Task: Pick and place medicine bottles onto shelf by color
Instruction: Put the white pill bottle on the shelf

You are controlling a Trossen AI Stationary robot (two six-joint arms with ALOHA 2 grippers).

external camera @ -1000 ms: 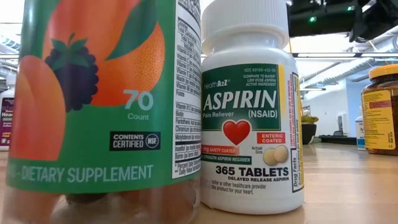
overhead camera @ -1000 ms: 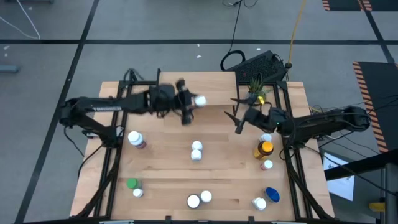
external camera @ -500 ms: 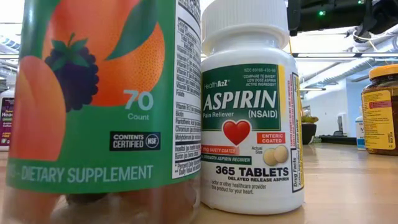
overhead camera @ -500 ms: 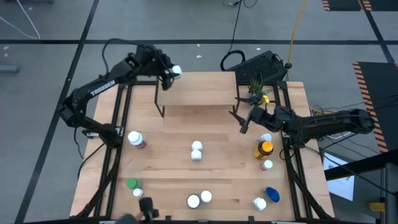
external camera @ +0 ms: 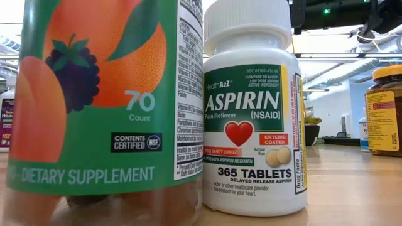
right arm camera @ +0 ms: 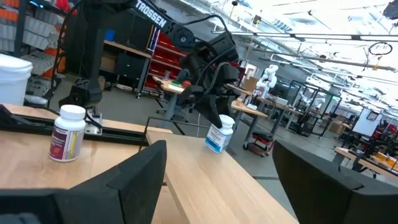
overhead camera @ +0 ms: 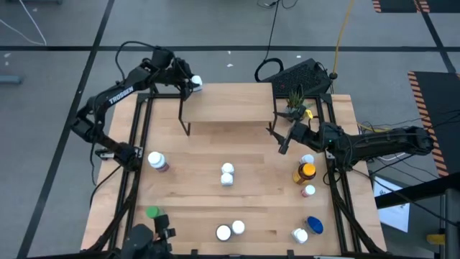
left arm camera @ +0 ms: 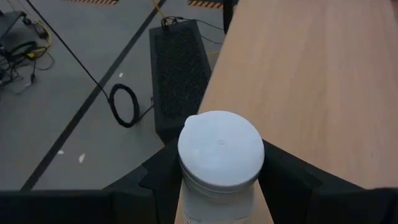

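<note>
My left gripper (overhead camera: 192,84) is shut on a white-capped, blue-labelled medicine bottle (left arm camera: 221,152) at the far left corner of the light-wood shelf (overhead camera: 228,104). The bottle also shows in the right wrist view (right arm camera: 219,135). My right gripper (overhead camera: 284,140) is open and empty, high over the table just off the shelf's right end. Other bottles stand on the table: a pink-labelled one (overhead camera: 156,160), two white ones (overhead camera: 227,174), a green one (overhead camera: 152,212) and an amber one (overhead camera: 305,173). My left gripper pinches the bottle's body just below the cap (left arm camera: 217,190) between its two fingers (left arm camera: 163,180), one on each side. The fingers come from above, slanting down. The bottle stands upright over the shelf's corner; I cannot tell whether its base touches the board.
More bottles stand near the table's front: two white (overhead camera: 230,230), a blue (overhead camera: 314,225) and a white (overhead camera: 300,234). A potted plant (overhead camera: 295,104) stands by the shelf's right end. A big supplement bottle (external camera: 100,107) and an aspirin bottle (external camera: 251,113) fill the low view.
My left gripper has carried the white bottle from over the shelf's middle toward the table's far left, to the shelf's far left corner, and has turned about on the way. In the last half second it has hardly moved.
</note>
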